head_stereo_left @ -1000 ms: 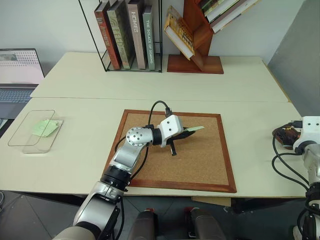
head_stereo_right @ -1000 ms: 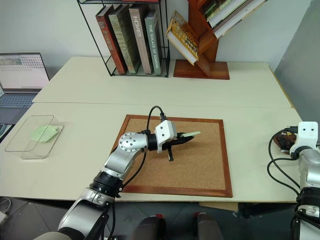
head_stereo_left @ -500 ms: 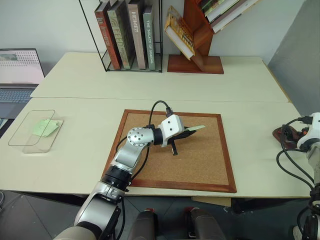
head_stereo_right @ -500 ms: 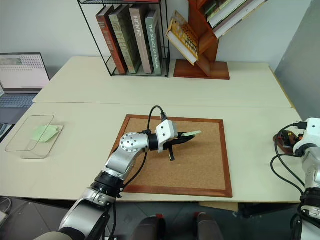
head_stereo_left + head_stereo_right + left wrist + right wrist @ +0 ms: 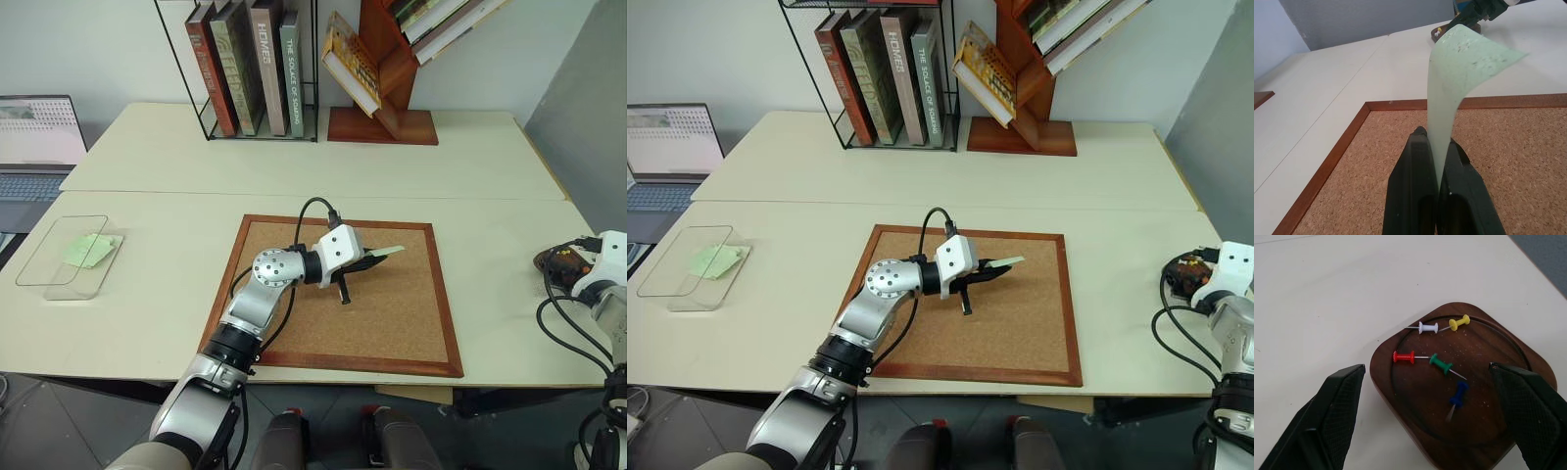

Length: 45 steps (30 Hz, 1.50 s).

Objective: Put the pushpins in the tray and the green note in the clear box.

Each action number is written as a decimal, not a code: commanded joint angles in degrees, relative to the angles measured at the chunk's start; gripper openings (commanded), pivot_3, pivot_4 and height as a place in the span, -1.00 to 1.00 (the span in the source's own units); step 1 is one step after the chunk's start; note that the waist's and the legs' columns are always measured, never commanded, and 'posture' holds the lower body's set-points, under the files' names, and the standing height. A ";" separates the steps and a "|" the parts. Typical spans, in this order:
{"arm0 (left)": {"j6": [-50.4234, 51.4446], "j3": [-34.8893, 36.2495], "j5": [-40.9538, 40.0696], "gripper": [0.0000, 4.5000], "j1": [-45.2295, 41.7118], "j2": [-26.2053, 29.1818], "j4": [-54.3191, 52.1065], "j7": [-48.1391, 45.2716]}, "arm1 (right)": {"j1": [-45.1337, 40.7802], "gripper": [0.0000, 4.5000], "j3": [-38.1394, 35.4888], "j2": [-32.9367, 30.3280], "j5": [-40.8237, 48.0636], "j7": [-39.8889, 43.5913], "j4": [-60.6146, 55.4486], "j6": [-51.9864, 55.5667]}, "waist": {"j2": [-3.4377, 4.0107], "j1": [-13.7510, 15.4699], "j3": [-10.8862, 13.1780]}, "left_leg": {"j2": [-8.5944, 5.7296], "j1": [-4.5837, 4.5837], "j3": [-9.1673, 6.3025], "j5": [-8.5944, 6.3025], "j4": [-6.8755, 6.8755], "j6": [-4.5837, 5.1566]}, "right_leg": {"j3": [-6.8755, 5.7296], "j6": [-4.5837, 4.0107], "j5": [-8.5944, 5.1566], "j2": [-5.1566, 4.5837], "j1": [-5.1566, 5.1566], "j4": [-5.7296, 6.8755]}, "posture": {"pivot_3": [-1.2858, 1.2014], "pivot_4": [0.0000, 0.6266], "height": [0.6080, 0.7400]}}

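My left gripper (image 5: 368, 260) is shut on one end of the green note (image 5: 388, 252), a pale mint slip held just above the cork board; its free end curls up past the black fingertips (image 5: 1420, 139). At the table's right edge the dark brown tray (image 5: 1382, 382) holds several pushpins: red (image 5: 1404, 357), green (image 5: 1441, 364), blue (image 5: 1458, 392), yellow (image 5: 1459, 322) and white (image 5: 1427, 327). My right gripper (image 5: 1425, 372) hovers over the tray (image 5: 552, 260), open, with nothing between its fingers. The clear box (image 5: 51, 274) sits at the far left.
A wood-framed cork board (image 5: 392, 323) lies at the table's middle. A crumpled brighter green paper (image 5: 86, 250) is inside the clear box. At the back stand a wire rack of books (image 5: 250, 69), a wooden slanted shelf (image 5: 382, 88) and a laptop (image 5: 34, 137).
My right wrist has turned over the tray while staying roughly where it was. The left arm and the note have shifted slightly to the right.
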 commanded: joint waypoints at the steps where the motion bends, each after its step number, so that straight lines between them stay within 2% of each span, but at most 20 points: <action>1: -1.00 -0.03 0.09 -1.00 -0.89 -0.08 -1.27 0.66 | -1.54 0.91 -0.94 0.08 0.13 -0.90 -0.42 -0.45 | 0.00 -0.01 0.00 | 0.01 0.00 0.00 0.00 0.00 0.00 | 0.00 0.00 0.00 0.00 0.00 0.00 | 0.03 -0.52 1.00; 6: -0.95 0.20 0.11 -1.00 -0.81 0.11 -1.46 0.95 | -2.19 0.91 -2.73 1.27 1.65 -0.05 -2.11 -5.22 | 0.00 -0.04 0.00 | 0.01 0.00 -0.01 0.00 0.00 0.00 | 0.00 0.00 0.00 0.00 0.00 0.00 | 0.03 -0.52 1.00; 9: 0.15 0.77 -0.63 -1.00 -1.00 0.19 -2.06 1.07 | -1.33 0.91 -4.08 1.90 5.88 5.03 -6.64 -6.12 | 0.01 -0.03 0.00 | 0.01 0.00 -0.01 0.00 0.00 0.00 | 0.00 0.00 0.00 0.01 0.00 0.00 | 0.03 -0.52 1.00; 15: 5.06 2.64 -0.75 -1.00 -1.57 2.16 -5.83 2.89 | 2.70 0.91 -0.70 0.77 8.27 14.64 -15.45 -8.87 | 0.01 0.05 0.00 | 0.02 -0.02 -0.09 0.00 0.00 0.00 | -0.04 0.00 0.00 0.02 0.02 -0.03 | 0.03 -0.52 1.00; 19: 13.34 7.06 -2.17 -1.00 -1.07 5.56 -12.63 6.08 | 2.84 0.91 3.74 1.19 10.82 21.03 -24.64 -10.01 | 0.02 -0.51 0.00 | 0.04 0.00 -0.08 0.00 0.00 0.00 | -0.03 0.00 0.00 0.03 0.00 0.01 | 0.03 -0.52 1.00; 23: 25.22 16.57 -4.90 -1.00 2.53 12.72 -19.81 9.62 | 2.05 0.91 12.30 -0.07 14.25 29.01 -33.85 -6.82 | 0.02 -1.48 0.00 | 0.17 0.04 -0.21 0.00 0.00 0.00 | -0.09 0.00 0.00 0.15 0.01 0.05 | 0.03 -0.52 1.00; 26: 30.64 22.21 -6.52 -1.00 4.67 17.34 -21.84 11.58 | 0.76 0.91 15.97 -0.77 15.62 32.06 -36.18 -5.17 | 0.01 -1.68 0.00 | 0.31 0.09 -0.27 0.00 -0.03 0.00 | -0.11 -0.01 -0.01 0.23 0.01 0.05 | 0.03 -0.52 1.00; 30: 36.92 35.22 -6.68 -1.00 6.80 26.42 -16.47 17.25 | -5.42 0.91 23.33 -0.73 16.47 36.29 -37.29 -2.15 | -0.14 -1.56 0.10 | 0.28 0.06 -0.29 0.01 0.01 -0.01 | -0.16 -0.02 -0.01 0.23 -0.01 0.07 | 0.03 -0.52 1.00; 35: 36.46 42.59 -6.12 -1.00 6.89 32.86 -7.32 23.03 | -9.23 0.91 28.78 0.38 12.29 37.88 -33.62 -4.47 | -0.28 -1.13 0.11 | 0.21 0.05 -0.37 0.00 0.04 -0.02 | -0.29 -0.03 -0.02 -0.14 0.01 0.04 | 0.03 -0.52 1.00; 39: 35.85 46.88 -6.36 -1.00 9.39 35.76 -2.42 25.69 | -9.59 0.91 31.21 1.21 10.56 38.65 -32.80 -5.59 | -0.31 -0.13 0.11 | 0.01 -0.04 -0.30 0.00 0.04 -0.03 | -0.28 -0.03 -0.02 -0.42 -0.01 -0.04 | 0.03 -0.52 1.00; 45: 33.46 50.23 -6.77 -1.00 11.80 36.55 5.76 29.88 | -9.42 0.91 32.24 2.80 10.46 38.42 -33.77 -5.29 | -0.47 0.33 0.05 | 0.00 -0.07 -0.30 0.00 0.04 -0.04 | -0.32 -0.07 0.01 -0.55 -0.02 -0.04 | 0.03 -0.52 1.00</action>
